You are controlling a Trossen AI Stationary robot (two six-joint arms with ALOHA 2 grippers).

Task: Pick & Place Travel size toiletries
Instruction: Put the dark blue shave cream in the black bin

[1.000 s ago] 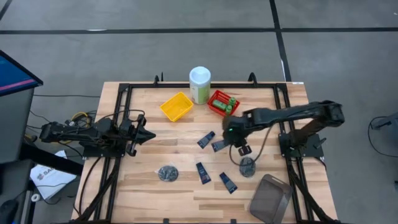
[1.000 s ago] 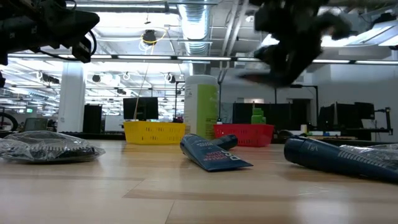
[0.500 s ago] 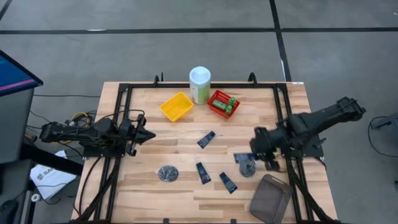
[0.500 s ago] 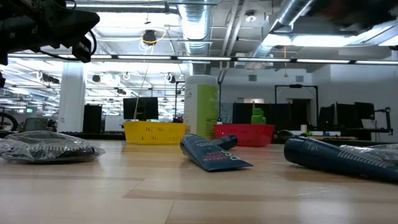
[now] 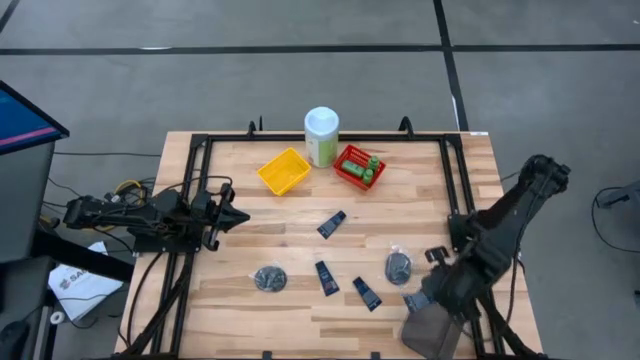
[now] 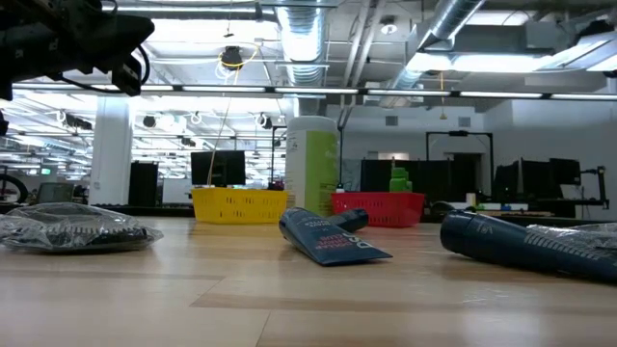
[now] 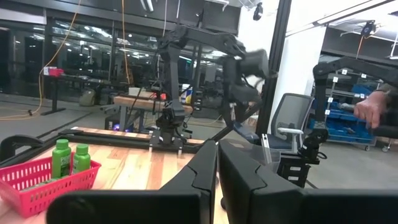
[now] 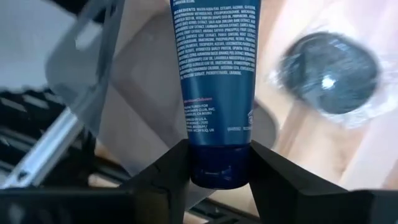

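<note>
Now the right claw (image 8: 217,163) is clenched on a navy tube (image 8: 216,87), its two fingers (image 8: 163,168) pressing the tube's capped end from both sides. From above, this claw (image 5: 428,297) hangs over the near right corner of the worktop (image 5: 290,215), right at the upper edge of the grey bin (image 5: 433,323), with the tube (image 5: 415,301) poking out on its inboard side. In the right wrist view the bin (image 8: 93,74) lies under and beside the tube, and a dark wrapped bundle (image 8: 329,71) lies on the wood just off to the other side.

That bundle (image 5: 398,267) sits near the claw, a little farther into the worktop. Three more tubes (image 5: 365,293) lie beyond it, toward the middle. A second bundle (image 5: 268,279) rests well apart from the claw, across the worktop. Green bottles (image 5: 371,167) stand in the red basket (image 5: 356,167) at the far edge, beside the yellow basket (image 5: 284,171).

The left claw (image 5: 230,215) waits over the worktop's left edge, its fingers (image 7: 202,171) closed together with nothing between them.
</note>
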